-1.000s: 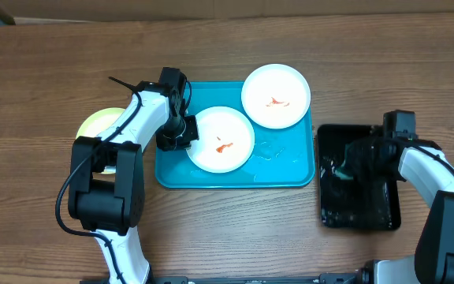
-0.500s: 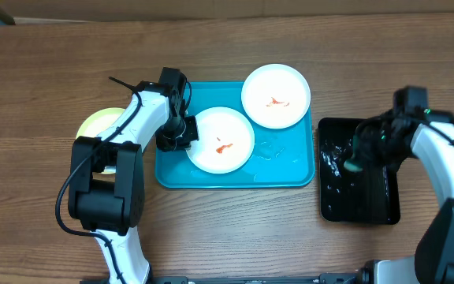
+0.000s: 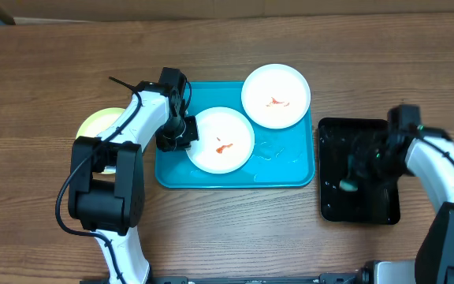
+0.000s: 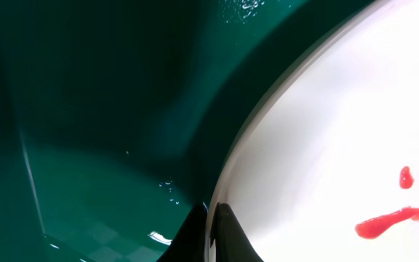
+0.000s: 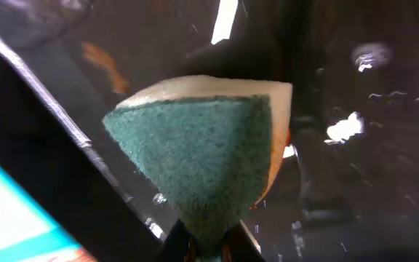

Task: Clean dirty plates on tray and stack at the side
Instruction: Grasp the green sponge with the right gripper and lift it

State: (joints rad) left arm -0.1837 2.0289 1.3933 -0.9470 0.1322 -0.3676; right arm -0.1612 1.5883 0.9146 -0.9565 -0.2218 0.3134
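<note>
Plates are found at three positions. At the far left, the pale yellow-green plate (image 3: 94,124) is set on the wooden counter (image 3: 46,71), near the left edge of the tray (image 3: 284,164) and partly covered by the left arm (image 3: 136,118). The turquoise-blue tray is placed at the centre of the counter. Two white plates are carried in it. The near white plate (image 3: 231,126) is seated in the left half, and the far white plate (image 3: 275,83) is located at the back right corner, overlapping the rim there. Each is marked by an orange-red sauce smear (image 3: 223,147).

The left claw (image 4: 209,227) is closed on the left rim of the near white plate. In the left wrist view the plate's edge is seen pinched between the fingertips.

To the right of the tray, apart from it, a black tray (image 3: 369,207) with wet glints is positioned. The right claw (image 5: 204,251) is held over the black tray and is clamped on a sponge (image 5: 202,145). The sponge's green scouring face is turned toward the wrist camera, with a pale layer behind it. Whether the sponge touches the black tray cannot be told.
</note>
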